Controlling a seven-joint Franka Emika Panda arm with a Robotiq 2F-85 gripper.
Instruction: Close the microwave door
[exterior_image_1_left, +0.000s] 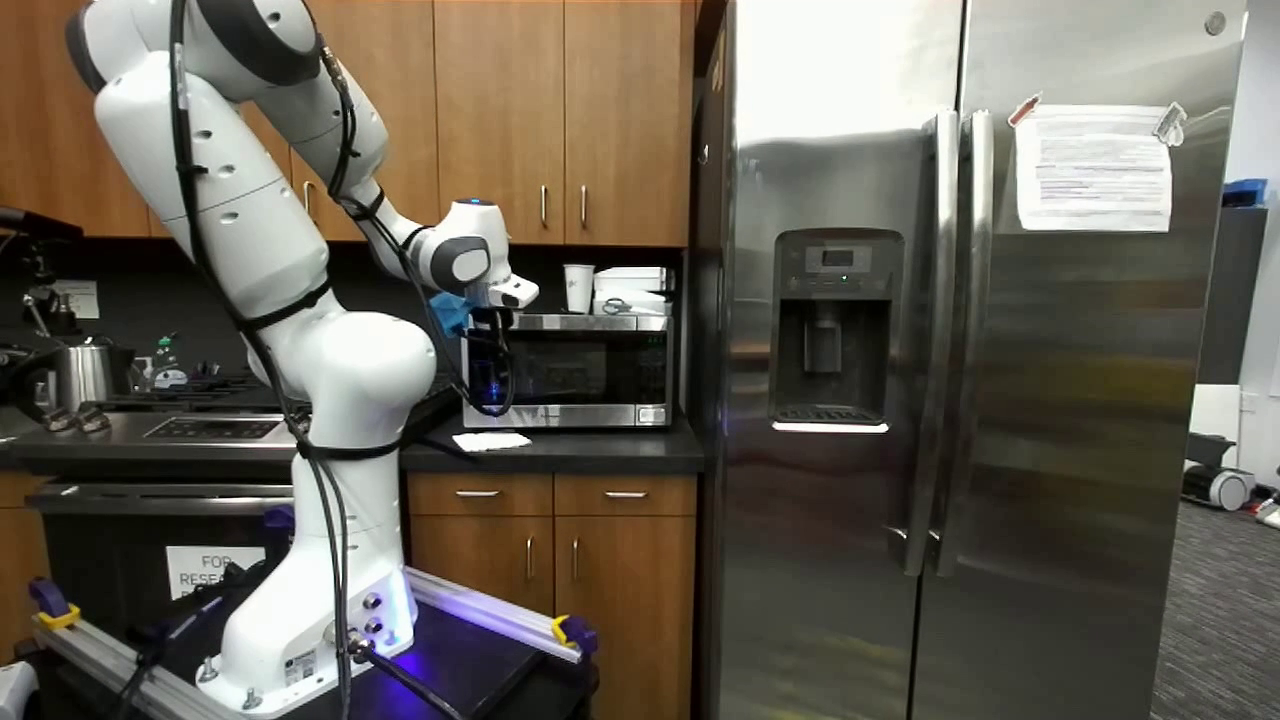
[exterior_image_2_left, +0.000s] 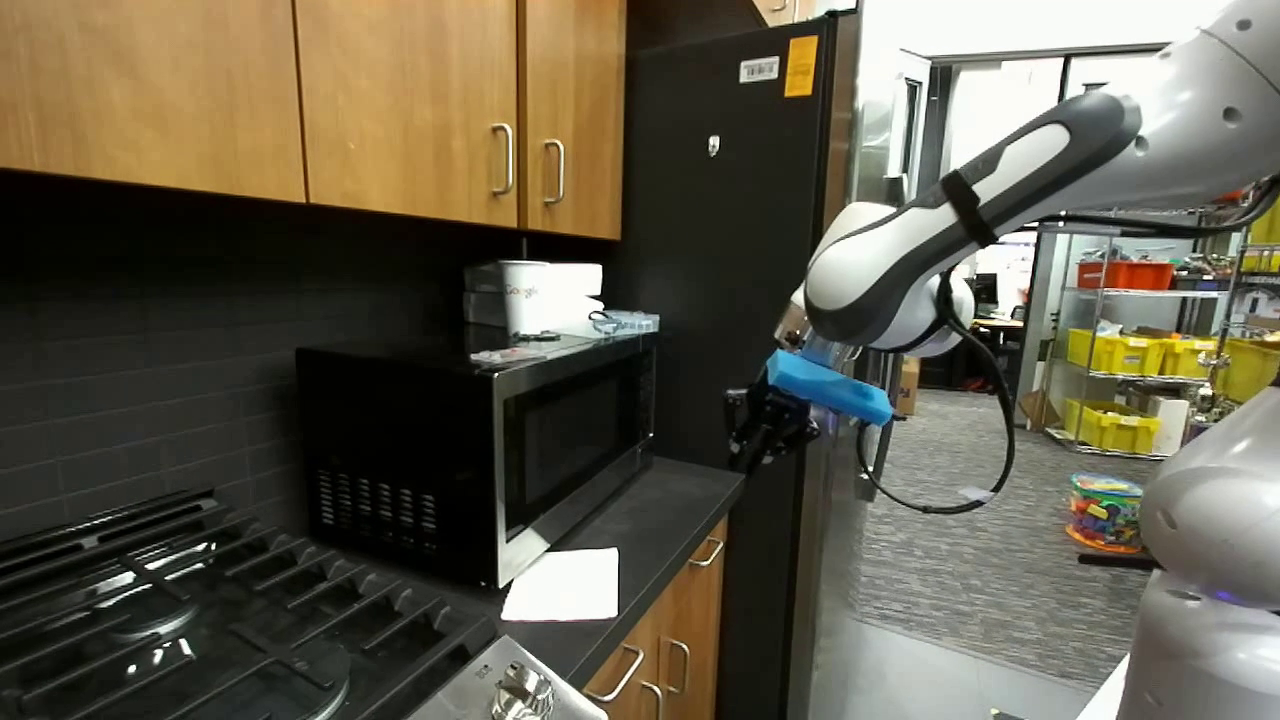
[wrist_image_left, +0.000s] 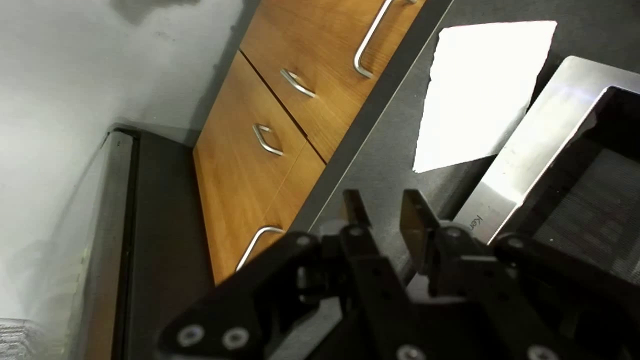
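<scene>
Near the worktop (exterior_image_2_left: 675, 500): my claw (wrist_image_left: 384, 204), narrowly parted, empty.
Microwave door (exterior_image_2_left: 575, 438): seems shut; if unlatched, I judge it could drift open.

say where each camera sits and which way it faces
In an exterior view: set back, facing microwave door and refrigerator; arm and base show.
In an exterior view: near the stove, looking along the counter toward the refrigerator; arm at image right.
Wrist view: behind the gripper, looking past its fingers at the white sheet.
Both exterior views share the microwave door.
</scene>
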